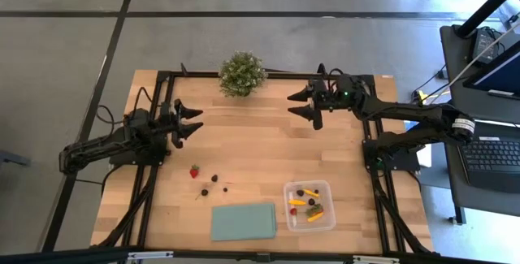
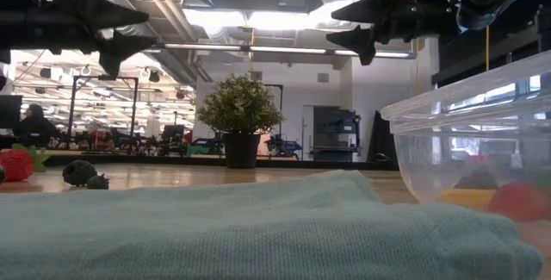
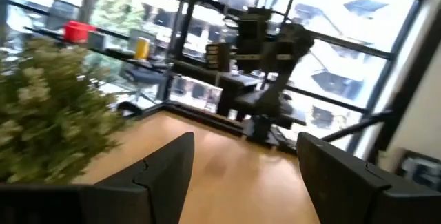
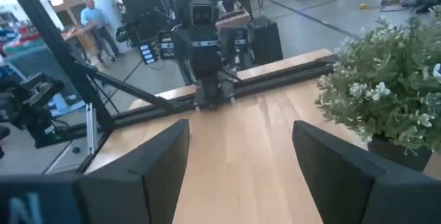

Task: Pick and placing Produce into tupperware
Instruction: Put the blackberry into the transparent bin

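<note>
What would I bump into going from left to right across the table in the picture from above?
left gripper → strawberry → dark berries → potted plant → right gripper → tupperware with produce inside. The pale-green sheet spans several of these, so it is left out.

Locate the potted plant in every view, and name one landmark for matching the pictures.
High view: potted plant at the table's far edge, between both arms.
Low view: upright in a dark pot at centre, behind the green cloth.
Left wrist view: foliage fills the left side.
Right wrist view: foliage at the right edge.
Shared landmark: the plant itself, on the wooden table.
</note>
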Available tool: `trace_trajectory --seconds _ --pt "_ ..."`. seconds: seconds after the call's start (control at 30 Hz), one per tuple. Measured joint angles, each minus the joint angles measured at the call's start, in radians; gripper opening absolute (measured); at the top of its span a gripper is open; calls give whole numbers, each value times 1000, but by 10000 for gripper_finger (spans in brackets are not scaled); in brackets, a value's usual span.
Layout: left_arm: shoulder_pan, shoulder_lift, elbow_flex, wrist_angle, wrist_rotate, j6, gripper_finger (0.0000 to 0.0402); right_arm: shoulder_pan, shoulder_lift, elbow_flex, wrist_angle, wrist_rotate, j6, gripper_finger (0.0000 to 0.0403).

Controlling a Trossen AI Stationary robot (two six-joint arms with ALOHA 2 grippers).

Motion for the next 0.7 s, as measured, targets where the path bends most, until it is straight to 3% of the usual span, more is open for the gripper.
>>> trace_trajectory --seconds 0.1,0.27,0.5,0.7 --pt "-9 28 64 -65 26 1 242 0 0 -1 9 0 25 259" --pt "-71 170 302 -378 2 97 230 0 0 -1 17 0 49 259" --pt "-199 505 666 -806 -81 168 220 0 0 -1 15 0 111 259" --pt "-362 808 770 -931 -83 67 212 0 0 -1 13 0 123 259"
